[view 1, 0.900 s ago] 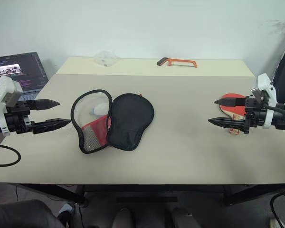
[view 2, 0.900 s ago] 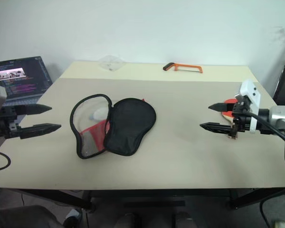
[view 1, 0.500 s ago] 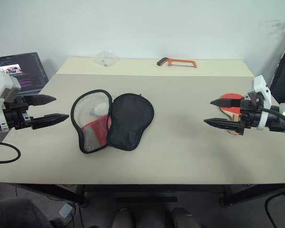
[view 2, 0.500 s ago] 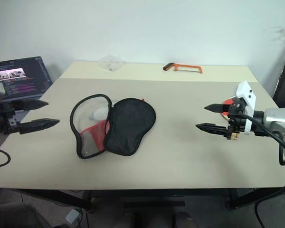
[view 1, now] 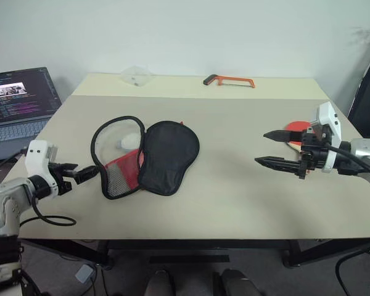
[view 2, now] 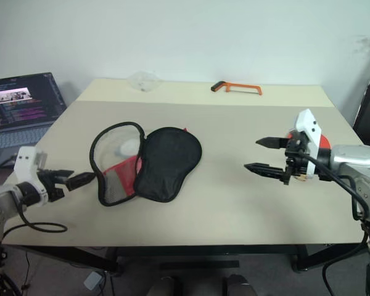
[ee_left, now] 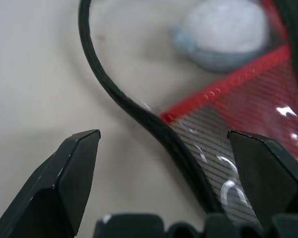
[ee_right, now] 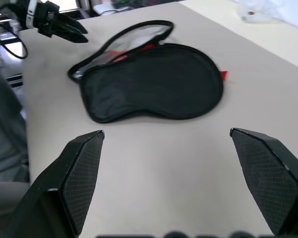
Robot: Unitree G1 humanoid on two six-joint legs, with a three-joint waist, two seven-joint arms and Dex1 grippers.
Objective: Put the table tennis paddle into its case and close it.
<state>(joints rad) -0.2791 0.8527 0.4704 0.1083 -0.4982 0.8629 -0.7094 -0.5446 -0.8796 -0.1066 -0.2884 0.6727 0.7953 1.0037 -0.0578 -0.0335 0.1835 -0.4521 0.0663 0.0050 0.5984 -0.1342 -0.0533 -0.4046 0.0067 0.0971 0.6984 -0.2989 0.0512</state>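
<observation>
Left gripper (view 1: 89, 174): fingers spread, nothing held; since the earlier frames it has been lowered and brought in close to the case (view 1: 148, 157), its tips now just beside the near rim of the opened mesh half. Right gripper (view 1: 272, 148): fingers spread, empty; it has been shifted inward over the table (view 1: 234, 209), away from the table tennis paddle (view 1: 299, 131), which is seen lying near the right edge behind it. Case: laid open left of centre, black face up, a small pale pouch (ee_left: 223, 32) inside. Far side: orange hacksaw (view 1: 229, 81), clear plastic piece (view 1: 135, 75). Laptop (view 1: 18, 102) beyond the left edge
</observation>
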